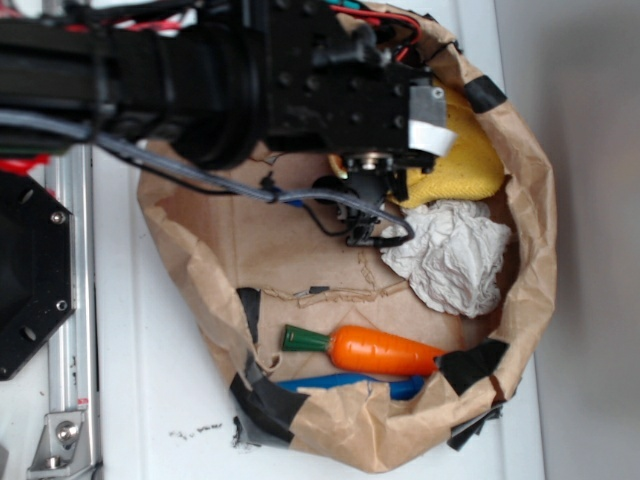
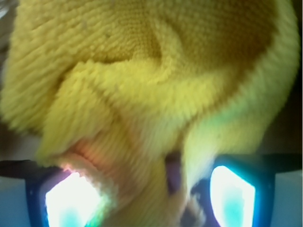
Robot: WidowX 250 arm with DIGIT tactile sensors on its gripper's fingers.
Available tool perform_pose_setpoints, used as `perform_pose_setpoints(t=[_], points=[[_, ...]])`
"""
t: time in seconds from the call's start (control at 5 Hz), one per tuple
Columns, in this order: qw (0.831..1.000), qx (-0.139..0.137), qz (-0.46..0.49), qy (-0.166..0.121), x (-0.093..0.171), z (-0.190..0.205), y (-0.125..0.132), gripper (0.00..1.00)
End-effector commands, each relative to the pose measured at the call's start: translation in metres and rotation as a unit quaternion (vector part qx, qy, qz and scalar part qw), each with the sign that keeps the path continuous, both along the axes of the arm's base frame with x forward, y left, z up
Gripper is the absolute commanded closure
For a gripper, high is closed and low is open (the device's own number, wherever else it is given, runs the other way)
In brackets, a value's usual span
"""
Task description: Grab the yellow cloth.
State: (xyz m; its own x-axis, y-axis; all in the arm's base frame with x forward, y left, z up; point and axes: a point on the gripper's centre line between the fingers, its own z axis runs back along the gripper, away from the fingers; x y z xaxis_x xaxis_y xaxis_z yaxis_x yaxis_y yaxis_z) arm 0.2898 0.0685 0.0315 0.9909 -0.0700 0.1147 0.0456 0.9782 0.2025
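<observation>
Exterior view: noted a crumpled brown paper nest (image 1: 535, 215) patched with black tape, sitting on a white bench (image 1: 150, 400). Found the yellow cloth (image 1: 465, 160) inside the nest at about 1 o'clock, against the paper wall, partly covered by the black arm (image 1: 200, 70) reaching in from 10 o'clock. Saw a white crumpled paper wad (image 1: 455, 255) touching the cloth's lower edge, toward 4 o'clock from the nest's middle. Logged an orange toy carrot (image 1: 385, 350) with green top lying at 6 o'clock, well apart from the cloth, and a blue object (image 1: 350, 385) just below the carrot, mostly hidden by the paper rim. Could not make out the end effector's tips from this side; hidden under the wrist housing.

Wrist view: filled almost wholly by yellow terry folds (image 2: 151, 80), bunched and very close. Caught the end effector (image 2: 151, 194) at 6 o'clock, its two fingers (image 2: 232, 194) spread to either side with a fold of cloth hanging down between them. Could not tell whether pads touched fabric; glare and blur too strong.
</observation>
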Motion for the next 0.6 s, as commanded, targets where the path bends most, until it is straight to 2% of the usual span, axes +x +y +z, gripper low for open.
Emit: perform_pose_setpoints(t=[0.0,0.2,0.4], points=[[0.999,-0.014,-0.012,-0.043,0.021,0.01,-0.013,1.0],[0.998,-0.021,-0.016,-0.061,0.014,0.025,-0.016,1.0],[0.995,-0.064,-0.022,-0.077,0.008,0.063,-0.015,1.0]])
